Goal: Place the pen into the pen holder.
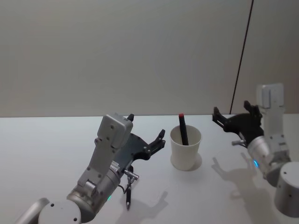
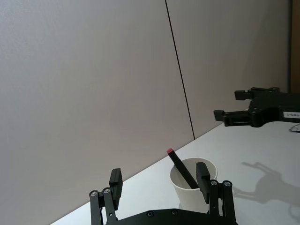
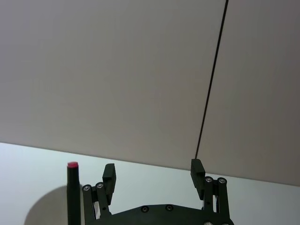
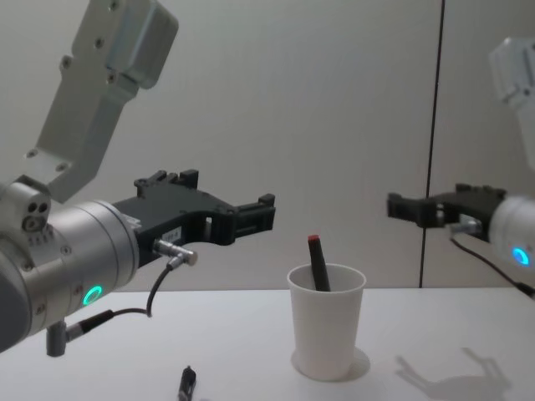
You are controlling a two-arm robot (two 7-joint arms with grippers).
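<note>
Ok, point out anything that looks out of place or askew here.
The red-capped black pen leans in the upright white paper cup. One oddity: a slim dark object, perhaps a second pen, lies loose on the white table near the left hand. Both hands hover open, the right hand right of the cup.

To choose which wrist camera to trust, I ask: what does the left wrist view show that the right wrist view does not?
Left wrist adds: the pen holder, with the pen leaning inside it, and the left gripper, jaws open. Right wrist adds: a close look at the right gripper, jaws open. Both: the pen's red top, the right gripper, the table.
</note>
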